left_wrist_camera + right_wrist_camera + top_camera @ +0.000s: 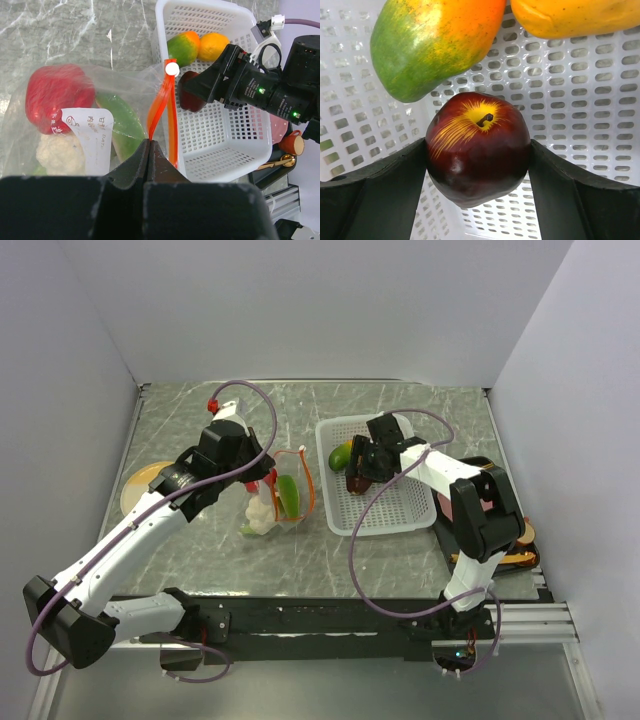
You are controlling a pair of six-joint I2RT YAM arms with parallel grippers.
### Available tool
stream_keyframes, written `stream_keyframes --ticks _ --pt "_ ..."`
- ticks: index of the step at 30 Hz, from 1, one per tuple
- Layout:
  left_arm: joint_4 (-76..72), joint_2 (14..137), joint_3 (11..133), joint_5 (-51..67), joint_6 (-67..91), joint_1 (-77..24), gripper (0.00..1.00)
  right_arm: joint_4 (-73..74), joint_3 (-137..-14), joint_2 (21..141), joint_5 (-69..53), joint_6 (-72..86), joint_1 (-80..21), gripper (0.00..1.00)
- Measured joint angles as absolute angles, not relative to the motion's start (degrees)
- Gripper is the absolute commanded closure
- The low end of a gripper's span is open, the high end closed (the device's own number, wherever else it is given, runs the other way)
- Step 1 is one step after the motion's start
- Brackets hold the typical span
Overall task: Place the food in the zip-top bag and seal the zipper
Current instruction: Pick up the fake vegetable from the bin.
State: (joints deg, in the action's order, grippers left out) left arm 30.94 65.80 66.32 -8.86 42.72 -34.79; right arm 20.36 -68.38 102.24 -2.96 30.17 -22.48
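The clear zip-top bag lies left of the white basket and holds a red pepper, a white cauliflower and a green watermelon slice. My left gripper is shut on the orange-red zipper at the bag's mouth, which stands apart. Inside the basket my right gripper presses both fingers against the sides of the dark red apple. A green-orange mango and an orange lie just beyond it.
A tan plate sits at the left of the table. At the right, a dark tray carries a pink slab and a red cup. Grey walls close in the table on three sides.
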Motion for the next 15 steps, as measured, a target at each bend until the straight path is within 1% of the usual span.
stream_keyframes --ticks 4,6,15 --pt "30.92 65.8 66.32 -8.86 42.72 -34.79 0.99 19.9 -68.38 102.24 -4.01 30.13 -22.46 0.46" --pt "30.94 65.8 66.32 -8.86 42.72 -34.79 0.99 19.68 -68.38 102.24 -4.4 30.11 -22.46 0.48" --pt "30.87 65.76 66.19 -8.88 42.74 -34.79 0.99 18.28 -67.4 101.21 -6.09 30.13 -22.44 0.5"
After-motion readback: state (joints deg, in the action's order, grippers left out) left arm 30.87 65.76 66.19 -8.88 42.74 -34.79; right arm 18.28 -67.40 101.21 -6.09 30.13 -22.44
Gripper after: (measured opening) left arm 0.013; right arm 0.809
